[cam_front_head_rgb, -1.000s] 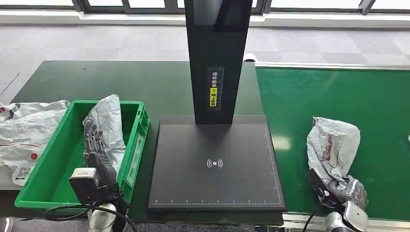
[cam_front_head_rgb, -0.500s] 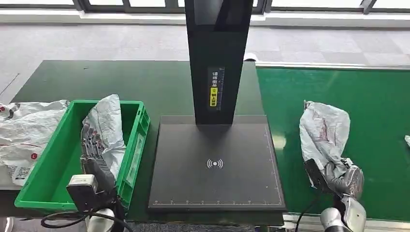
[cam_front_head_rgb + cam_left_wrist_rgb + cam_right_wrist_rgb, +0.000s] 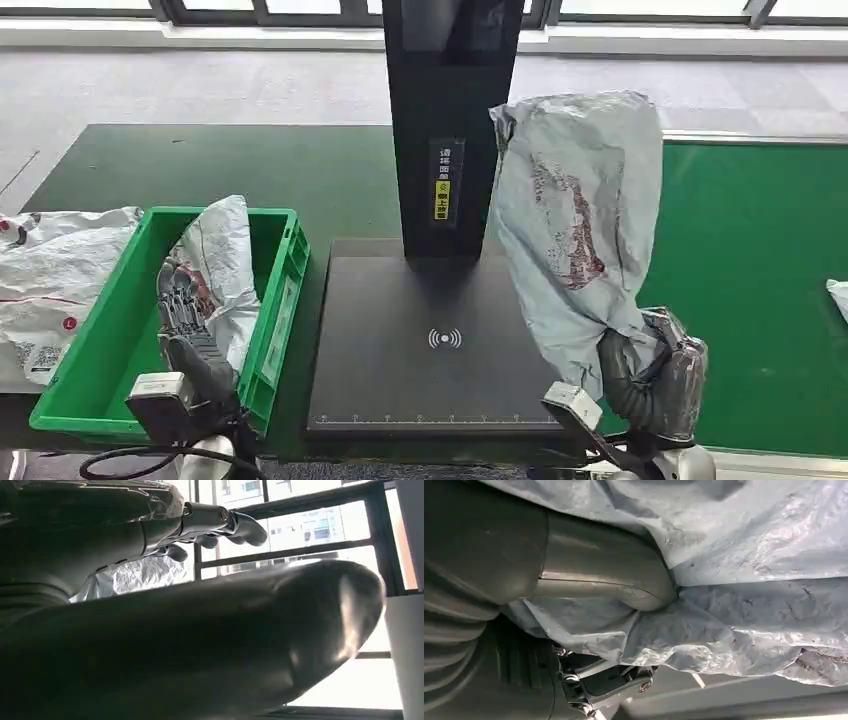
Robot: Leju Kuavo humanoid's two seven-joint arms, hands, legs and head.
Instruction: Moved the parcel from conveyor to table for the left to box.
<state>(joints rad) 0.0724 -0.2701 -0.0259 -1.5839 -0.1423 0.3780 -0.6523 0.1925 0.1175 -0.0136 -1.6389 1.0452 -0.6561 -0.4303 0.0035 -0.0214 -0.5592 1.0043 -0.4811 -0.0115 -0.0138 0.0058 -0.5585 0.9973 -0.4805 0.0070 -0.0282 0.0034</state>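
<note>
From my head view the raised parcel [image 3: 575, 215] covers the scanner post's [image 3: 447, 120] right edge and part of the conveyor [image 3: 760, 240]. Its crumpled lower end hides part of the right hand [image 3: 655, 375]. The post's yellow label [image 3: 441, 195] is too small for me to read.

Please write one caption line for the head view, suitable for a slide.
Right hand lifts a grey parcel above the black scanner plate; left hand waits at the green crate.

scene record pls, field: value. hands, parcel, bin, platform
right hand: grips the grey parcel by its lower end
grey parcel: lifted off the green conveyor, hanging partly above the black platform
left hand: over the green bin, fingers spread, against the bagged parcel in the bin
black platform: nothing lying on it
beside bin: white bags
</note>
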